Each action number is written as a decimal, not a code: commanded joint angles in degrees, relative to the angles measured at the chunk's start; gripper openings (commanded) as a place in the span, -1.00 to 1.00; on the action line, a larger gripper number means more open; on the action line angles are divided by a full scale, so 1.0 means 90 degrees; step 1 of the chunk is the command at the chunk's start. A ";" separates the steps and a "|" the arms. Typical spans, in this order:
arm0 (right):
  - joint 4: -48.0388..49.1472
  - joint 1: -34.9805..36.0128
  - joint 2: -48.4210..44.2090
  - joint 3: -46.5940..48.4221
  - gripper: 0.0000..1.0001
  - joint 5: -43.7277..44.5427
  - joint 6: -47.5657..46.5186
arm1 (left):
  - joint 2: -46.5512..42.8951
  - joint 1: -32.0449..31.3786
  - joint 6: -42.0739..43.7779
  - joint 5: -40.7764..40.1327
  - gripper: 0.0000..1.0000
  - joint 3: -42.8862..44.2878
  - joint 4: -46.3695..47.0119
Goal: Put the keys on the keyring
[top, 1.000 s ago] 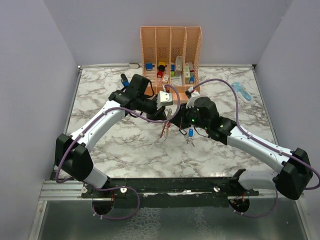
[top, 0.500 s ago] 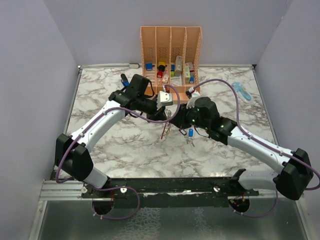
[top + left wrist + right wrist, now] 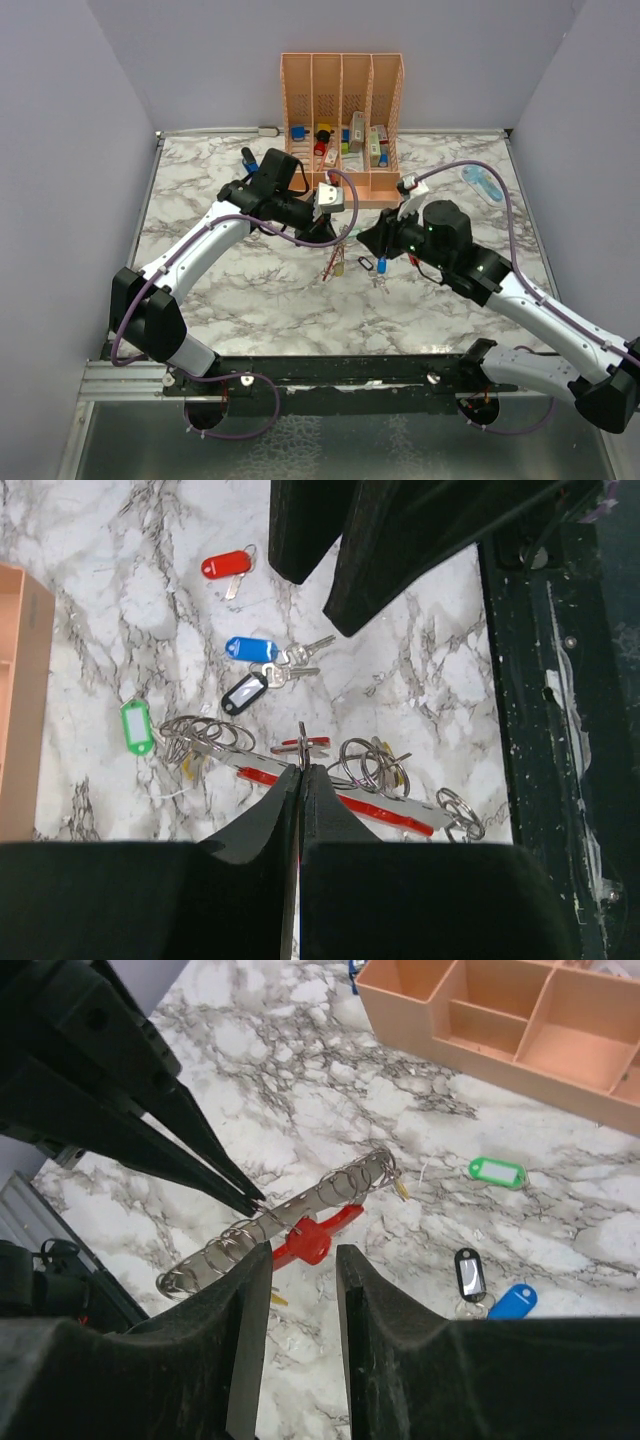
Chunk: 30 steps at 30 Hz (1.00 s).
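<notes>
The keyring [image 3: 390, 810] is a grey and red strip carrying several metal rings, and it hangs tilted above the marble. My left gripper [image 3: 300, 767] is shut on one of its rings [image 3: 290, 1215]. From that ring dangles a red key [image 3: 305, 1243]. My right gripper [image 3: 297, 1257] is open, with its fingertips just short of the red key and holding nothing. On the table lie loose keys with red [image 3: 225, 565], blue [image 3: 250, 648], black [image 3: 243, 692] and green [image 3: 135, 725] heads. From above, both grippers [image 3: 340, 232] [image 3: 368, 240] sit close together mid-table.
The peach slotted organizer [image 3: 342, 110] stands at the back wall, holding small colourful items. A long blue pen-like tool [image 3: 483, 183] lies at the back left. The table's dark front rail [image 3: 560, 680] runs well in front of the keyring.
My right gripper has opened and pulled back to the right, away from the left gripper. The red key now hangs from the held ring. The left arm has stayed put.
</notes>
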 commanded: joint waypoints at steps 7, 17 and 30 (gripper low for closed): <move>0.0646 0.0011 -0.0547 -0.0329 -0.48 -0.1354 -0.1914 | 0.0049 -0.0032 0.0223 0.1623 -1.00 0.0148 -0.0083; 0.0628 0.0011 -0.0155 -0.0153 -0.60 -0.2117 -0.2035 | 0.0050 -0.0032 0.0209 0.2199 -1.00 0.0109 -0.0084; 0.0901 0.0016 -0.1219 -0.0559 -0.47 -0.0947 -0.1681 | 0.0059 -0.0040 0.0349 0.2435 -1.00 0.0275 -0.0122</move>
